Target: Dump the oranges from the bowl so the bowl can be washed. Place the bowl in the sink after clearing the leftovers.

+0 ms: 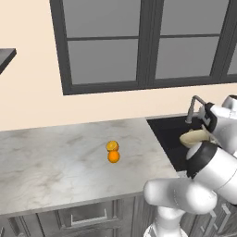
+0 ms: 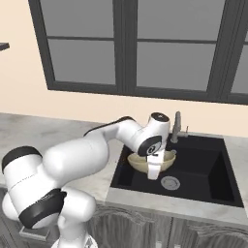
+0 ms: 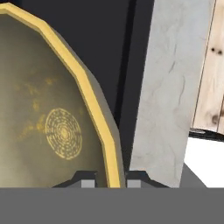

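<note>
The two oranges lie touching on the marble counter, the lighter one [image 1: 112, 146] just behind the darker one [image 1: 113, 157]. The tan bowl [image 2: 141, 162] hangs over the left part of the black sink [image 2: 203, 167], above its floor. My gripper [image 2: 153, 172] is shut on the bowl's rim. In the hand view the yellowish rim [image 3: 94, 109] runs down between my fingertips [image 3: 88, 182], and the bowl's inside [image 3: 39, 122] holds no fruit, just faint yellow stains. In the left base view the bowl [image 1: 194, 137] shows beside my forearm, over the sink [image 1: 169, 134].
A grey gooseneck faucet [image 2: 177, 127] stands at the sink's back edge, close behind my hand. The round drain [image 2: 170, 182] lies below the bowl. Marble counter [image 1: 55, 162] stretches to the left of the sink, and dark-framed windows [image 1: 139, 41] run along the wall.
</note>
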### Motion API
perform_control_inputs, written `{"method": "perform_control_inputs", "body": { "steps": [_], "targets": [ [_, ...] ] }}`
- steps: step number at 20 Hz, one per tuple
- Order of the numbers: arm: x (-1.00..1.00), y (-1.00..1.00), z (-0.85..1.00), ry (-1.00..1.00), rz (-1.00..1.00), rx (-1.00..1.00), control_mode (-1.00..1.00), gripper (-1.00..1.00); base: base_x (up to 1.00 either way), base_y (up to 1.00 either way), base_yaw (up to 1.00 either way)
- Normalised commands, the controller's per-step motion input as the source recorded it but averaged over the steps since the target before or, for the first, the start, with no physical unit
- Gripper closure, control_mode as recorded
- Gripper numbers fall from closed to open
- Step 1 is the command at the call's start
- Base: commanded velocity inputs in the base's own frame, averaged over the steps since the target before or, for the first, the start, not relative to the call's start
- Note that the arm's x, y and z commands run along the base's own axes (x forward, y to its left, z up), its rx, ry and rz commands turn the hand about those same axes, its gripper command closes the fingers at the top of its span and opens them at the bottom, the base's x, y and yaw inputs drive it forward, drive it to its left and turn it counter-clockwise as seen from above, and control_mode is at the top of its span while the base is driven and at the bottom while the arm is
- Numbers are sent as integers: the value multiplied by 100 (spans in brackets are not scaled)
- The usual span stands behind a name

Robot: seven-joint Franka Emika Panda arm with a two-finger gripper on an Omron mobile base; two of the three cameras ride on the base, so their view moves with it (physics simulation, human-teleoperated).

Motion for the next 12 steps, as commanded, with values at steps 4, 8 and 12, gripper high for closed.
{"method": "perform_control_inputs", "body": {
  "steps": [4,8,12],
  "targets": [
    [1,-3,-16,-8,-10,13,-100,100,0,0,0],
    [8,-11,-10,0,0,-1,-100,100,0,0,0],
    [13,-4,-19,0,0,0,-100,100,0,0,0]
  ]
}}
